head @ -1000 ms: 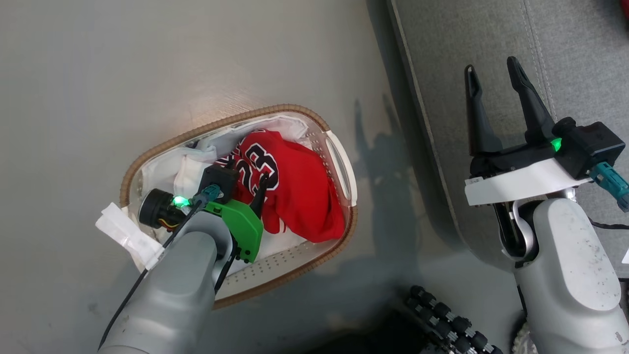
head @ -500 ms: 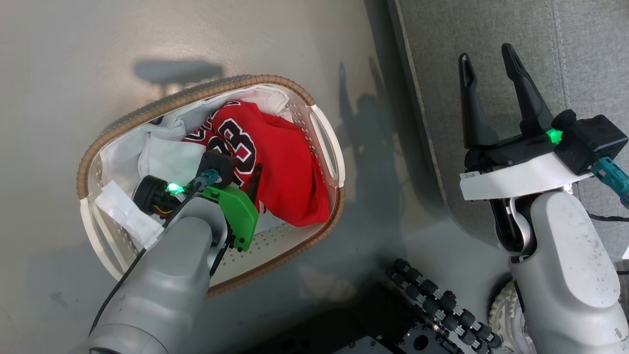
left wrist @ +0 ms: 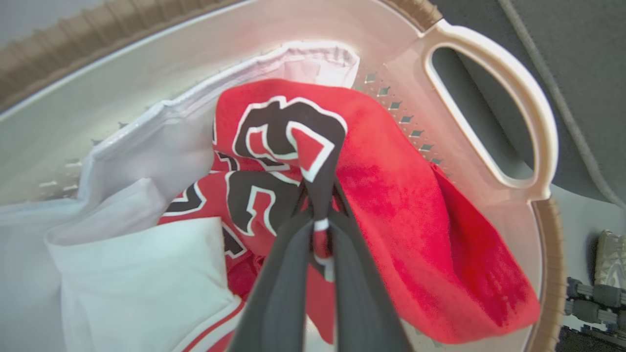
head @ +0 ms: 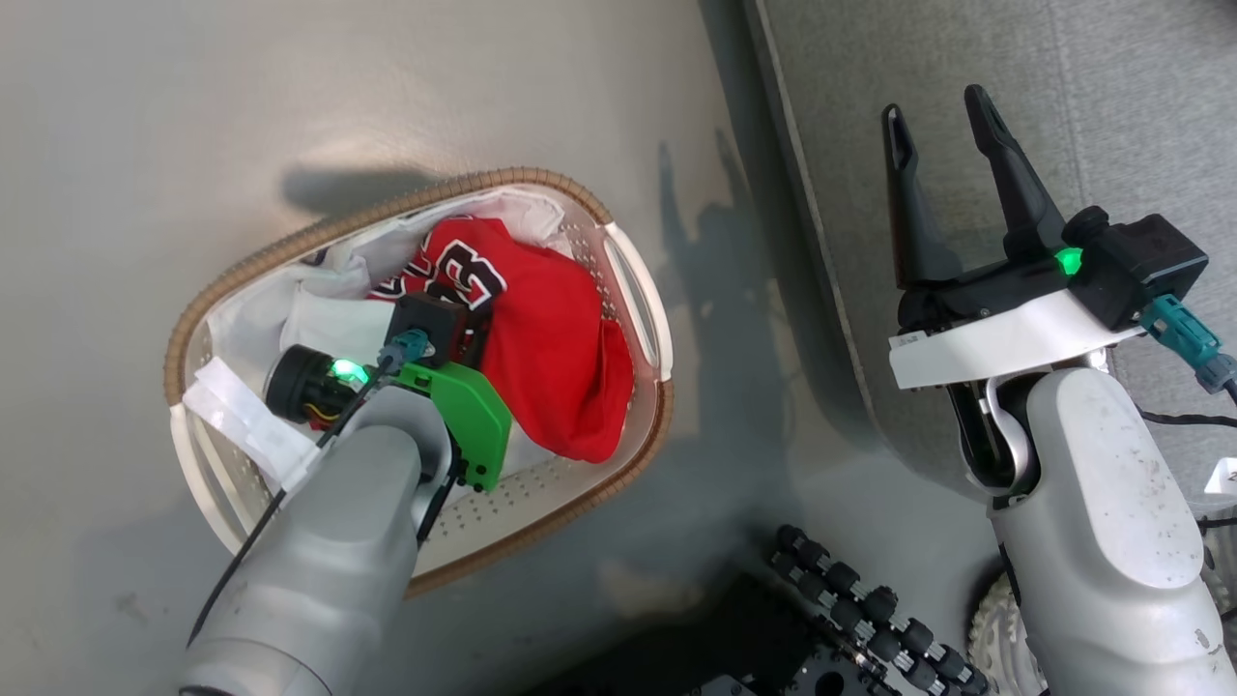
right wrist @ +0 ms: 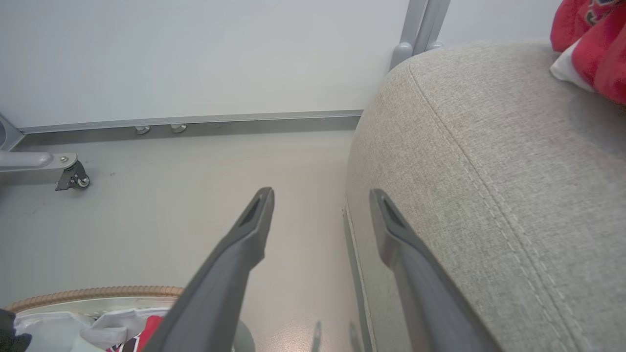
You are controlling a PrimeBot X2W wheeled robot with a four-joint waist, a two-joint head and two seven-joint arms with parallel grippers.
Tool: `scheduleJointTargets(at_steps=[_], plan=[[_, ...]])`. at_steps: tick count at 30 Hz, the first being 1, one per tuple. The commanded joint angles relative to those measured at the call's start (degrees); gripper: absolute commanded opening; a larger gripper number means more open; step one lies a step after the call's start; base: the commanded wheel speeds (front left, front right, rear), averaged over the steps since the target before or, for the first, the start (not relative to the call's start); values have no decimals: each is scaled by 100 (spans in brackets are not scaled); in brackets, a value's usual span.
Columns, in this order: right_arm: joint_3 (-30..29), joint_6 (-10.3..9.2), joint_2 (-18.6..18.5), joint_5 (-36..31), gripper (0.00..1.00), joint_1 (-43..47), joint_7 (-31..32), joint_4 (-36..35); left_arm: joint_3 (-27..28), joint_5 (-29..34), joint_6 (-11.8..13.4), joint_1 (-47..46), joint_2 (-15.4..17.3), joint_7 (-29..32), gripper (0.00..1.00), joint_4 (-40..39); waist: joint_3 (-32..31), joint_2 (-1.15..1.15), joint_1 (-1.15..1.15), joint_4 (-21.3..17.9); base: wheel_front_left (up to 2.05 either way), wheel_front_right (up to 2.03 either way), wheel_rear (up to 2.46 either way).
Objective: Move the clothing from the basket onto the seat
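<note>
Inside oval white perforated plastic basket [left wrist: 542, 129]: left tool [left wrist: 320, 217] clamped on numeral fold of red jersey [left wrist: 401, 195]. Judged soft, light, drapey; bunched ridge is best hold.

The jersey [left wrist: 391, 195] pinched in the left claw [left wrist: 320, 205] is bright red, with black numerals edged in white. Beside that claw lies a folded matte white cloth [left wrist: 137, 274]. The basket [head: 551, 488] around them is white, dotted with small perforations, under a brown woven-look rim [head: 290, 244]. The left claw's fingers are dark grey, ahead of a green cover [head: 474, 425]. The right claw [head: 934, 106] is black on a white mount, with a green light. Under it the seat [head: 1111, 97] is speckled grey; the floor [head: 290, 97] is pale grey.
</note>
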Motion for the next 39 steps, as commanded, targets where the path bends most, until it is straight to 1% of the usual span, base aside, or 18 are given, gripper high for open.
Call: scheduleJointTargets(at_steps=[1,2,3,8,17,23,28,33,39], plan=[[-15,-6,-7,-37,100,-14,-12,64,47,-2,-13,129,27,-35,0,-131,-401,13,0,127,0,0,0],[-13,-6,-11,-52,100,10,-12,113,82,19,-12,208,43,-35,0,-223,-526,13,0,170,0,0,0],[5,-6,-8,-103,100,80,-11,211,174,6,-12,404,53,-36,0,-409,-823,13,0,271,0,0,0],[-5,-6,-15,-214,100,279,-11,448,311,31,-15,858,36,-37,0,-920,-1545,13,0,595,0,0,0],[-37,-6,-22,-348,100,888,-11,891,373,227,-17,1728,25,-38,0,-1966,-2907,13,0,1308,0,0,0],[-94,-6,-76,-367,100,1413,-11,1056,560,385,-16,2159,32,-39,0,-2704,-3630,13,0,1672,0,0,0],[-139,-6,-67,-322,100,1778,-11,1134,761,591,-17,2367,84,-38,0,-3361,-4106,13,0,1826,0,0,0],[-116,-6,-74,-345,100,2113,-11,1170,1137,679,-17,2570,68,-39,0,-4045,-4519,13,0,1901,0,0,0],[-129,-6,-76,-332,100,2364,-11,1199,1416,816,-17,2653,44,-38,0,-4534,-4779,13,0,1932,0,0,0]])
